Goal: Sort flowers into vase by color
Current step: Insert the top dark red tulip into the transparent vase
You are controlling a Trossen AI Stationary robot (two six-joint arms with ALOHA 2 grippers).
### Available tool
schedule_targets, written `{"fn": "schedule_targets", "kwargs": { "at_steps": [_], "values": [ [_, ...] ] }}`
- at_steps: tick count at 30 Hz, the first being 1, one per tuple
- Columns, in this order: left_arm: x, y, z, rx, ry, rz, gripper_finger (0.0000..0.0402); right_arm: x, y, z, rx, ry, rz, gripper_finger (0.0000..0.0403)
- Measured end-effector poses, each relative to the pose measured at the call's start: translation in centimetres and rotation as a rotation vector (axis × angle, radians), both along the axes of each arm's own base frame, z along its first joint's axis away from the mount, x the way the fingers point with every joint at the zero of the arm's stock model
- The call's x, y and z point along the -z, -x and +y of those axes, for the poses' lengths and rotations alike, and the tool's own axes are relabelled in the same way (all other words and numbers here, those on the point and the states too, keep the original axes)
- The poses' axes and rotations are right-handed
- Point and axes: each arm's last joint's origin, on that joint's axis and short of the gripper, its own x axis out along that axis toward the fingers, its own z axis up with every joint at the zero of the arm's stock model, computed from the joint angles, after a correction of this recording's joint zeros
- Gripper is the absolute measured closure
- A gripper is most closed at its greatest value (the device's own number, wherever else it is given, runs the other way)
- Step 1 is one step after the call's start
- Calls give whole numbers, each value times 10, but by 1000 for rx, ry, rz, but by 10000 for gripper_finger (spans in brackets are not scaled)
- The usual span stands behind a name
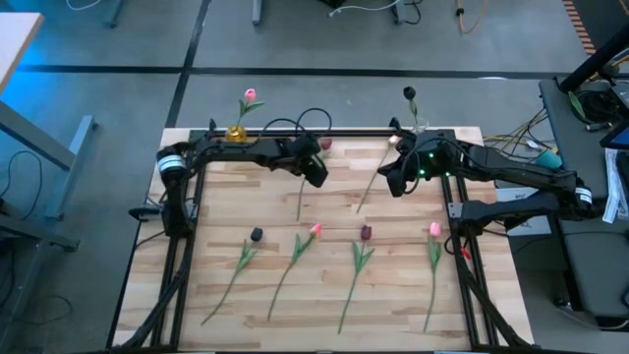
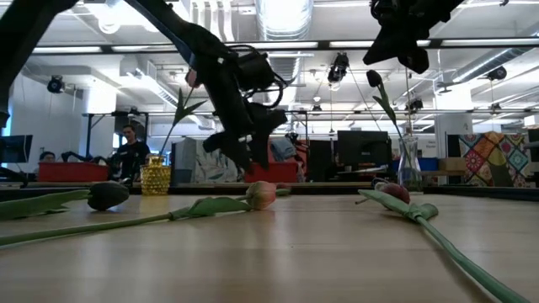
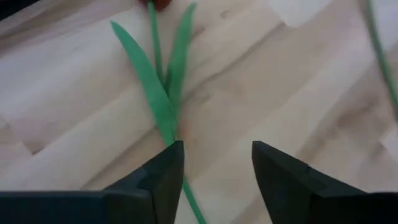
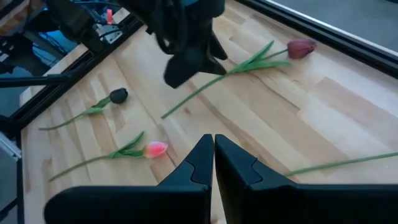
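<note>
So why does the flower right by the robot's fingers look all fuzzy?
In the left wrist view the tulip's leaves sit very close to the camera, so they blur; in the high view the same tulip looks sharp; the low view is backlit, so the arms show as dark shapes.

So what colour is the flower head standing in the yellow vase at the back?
Pink: the flower head above the yellow vase, best seen in the high view.

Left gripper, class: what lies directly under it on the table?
Under the open left gripper lies a tulip on the wooden table: green stem and two leaves show. Its head is almost wholly out of the wrist view.
</note>
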Motion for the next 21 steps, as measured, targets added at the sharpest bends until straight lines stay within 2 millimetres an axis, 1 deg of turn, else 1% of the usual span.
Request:
{"fn": "schedule_targets", "kwargs": {
  "at_steps": [2,5,11,15,18,21],
  "values": [
    [4,-2,5,-20,-1,10,218,0,0,0,1,1,0,394],
    [15,-2,11,-40,16,32,218,0,0,0,2,2,1,394],
    [33,-1,17,-47,47,45,234,0,0,0,3,4,2,394],
    [39,-3,19,-31,44,41,246,0,0,0,3,5,2,394],
    [46,-3,20,-25,46,61,268,0,0,0,6,7,2,394],
    [51,-2,20,-11,48,74,309,0,0,0,8,8,3,394]
  ]
}}
